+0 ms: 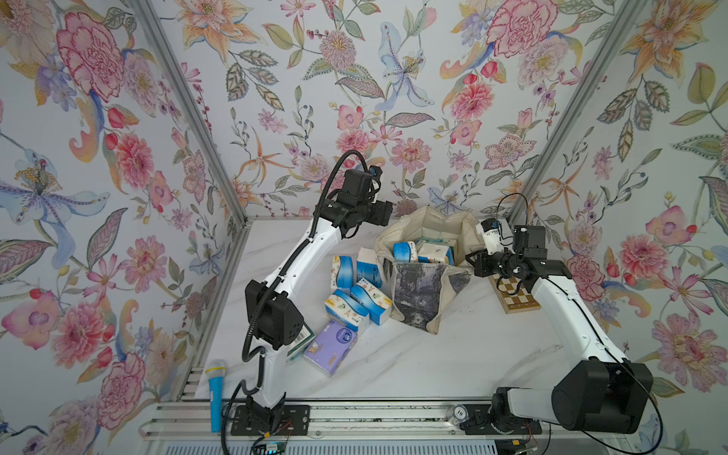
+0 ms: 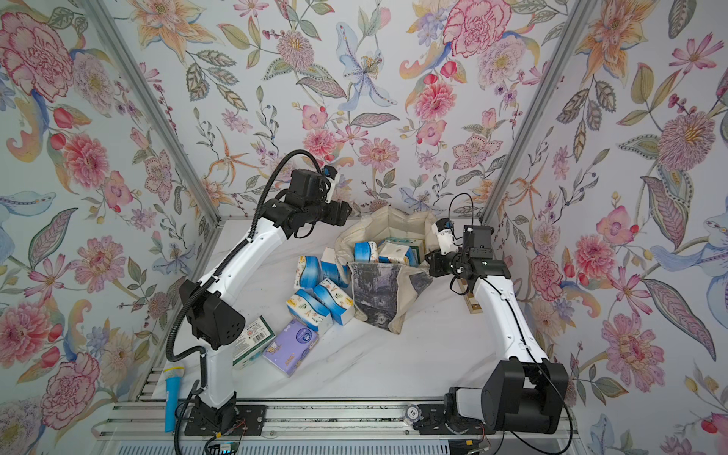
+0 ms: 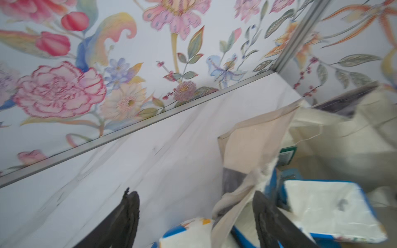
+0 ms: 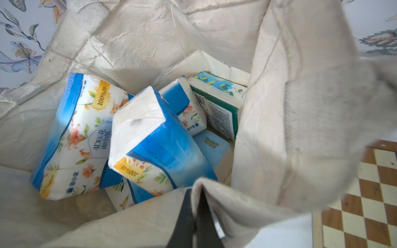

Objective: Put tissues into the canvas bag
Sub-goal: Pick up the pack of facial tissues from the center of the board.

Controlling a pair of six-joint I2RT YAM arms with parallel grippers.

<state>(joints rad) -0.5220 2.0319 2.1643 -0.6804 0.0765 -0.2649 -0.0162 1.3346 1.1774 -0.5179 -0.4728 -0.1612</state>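
Note:
The cream canvas bag (image 1: 417,299) (image 2: 378,291) stands open at the back of the table, its dark print facing front. Several tissues (image 1: 433,252) (image 4: 154,137) lie inside it. More blue-and-white packs (image 1: 354,299) are stacked on the table to its left, with a lilac pack (image 1: 331,350) and a green-white pack (image 2: 254,340) nearer the front. My left gripper (image 1: 388,214) (image 3: 194,193) hovers open over the bag's left rim, holding nothing. My right gripper (image 1: 470,262) (image 4: 195,193) is shut on the bag's right rim cloth (image 4: 214,189).
A wooden chessboard (image 1: 512,295) lies right of the bag, under my right arm. A blue toy microphone (image 1: 216,394) rests at the front left corner. A small round chip (image 1: 459,412) sits on the front rail. Floral walls close in the back and sides.

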